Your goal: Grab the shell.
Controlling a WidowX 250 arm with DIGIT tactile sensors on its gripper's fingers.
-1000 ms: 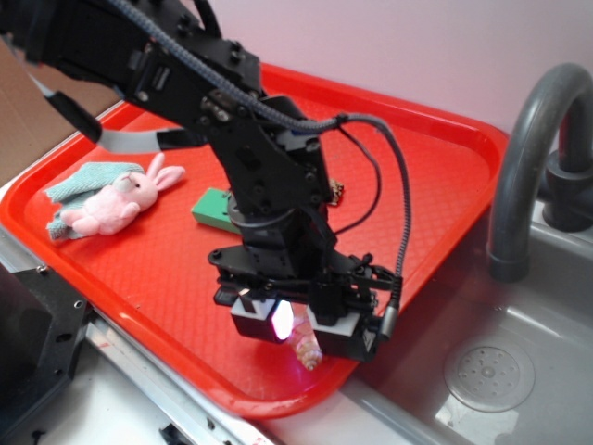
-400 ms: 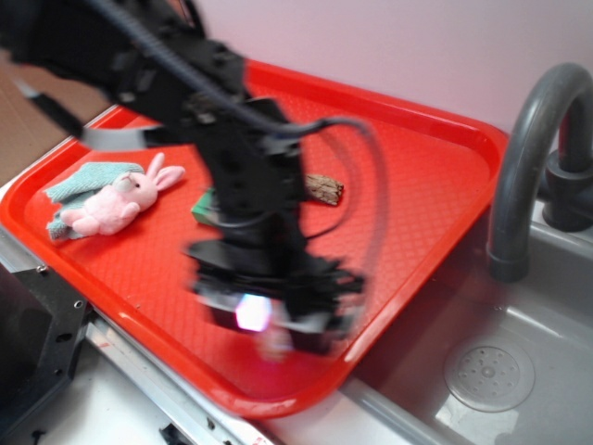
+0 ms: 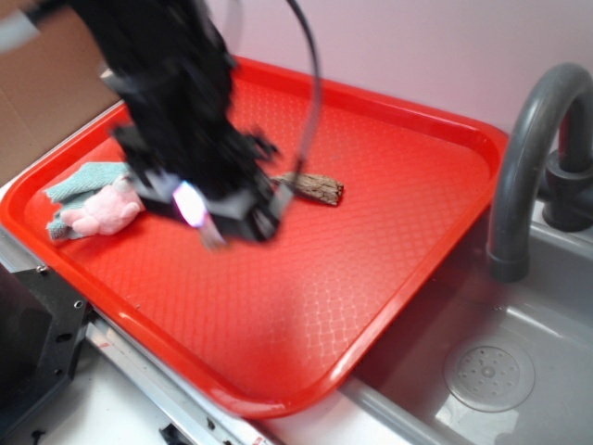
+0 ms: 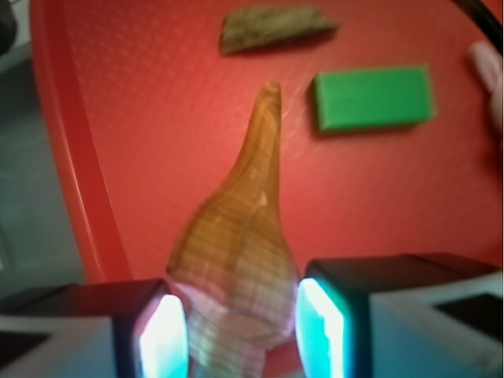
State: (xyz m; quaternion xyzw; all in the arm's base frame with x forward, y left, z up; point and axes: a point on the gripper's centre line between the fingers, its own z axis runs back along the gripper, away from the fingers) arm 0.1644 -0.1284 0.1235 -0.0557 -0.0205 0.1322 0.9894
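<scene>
The gripper (image 4: 240, 331) is clamped on the shell's (image 4: 240, 244) wide ridged body — the tapered tail juts forward, free of the pads (image 4: 163, 335), so the hold looks secure. It hangs above the red tray (image 3: 389, 278), apart from the green block (image 4: 372, 97) and wood chip (image 4: 276, 27).

1. A blurred black robot arm (image 3: 176, 102) hangs over a red plastic tray (image 3: 371, 278).
2. A pale shell (image 3: 212, 232) pokes out below its gripper (image 3: 208, 215).
3. A pink plush rabbit (image 3: 102, 210) lies on a teal cloth (image 3: 79, 181).
4. A dark brown wood chip (image 3: 315, 188) lies beside the arm.
5. A grey faucet (image 3: 528, 158) stands over a grey sink (image 3: 500, 362).
</scene>
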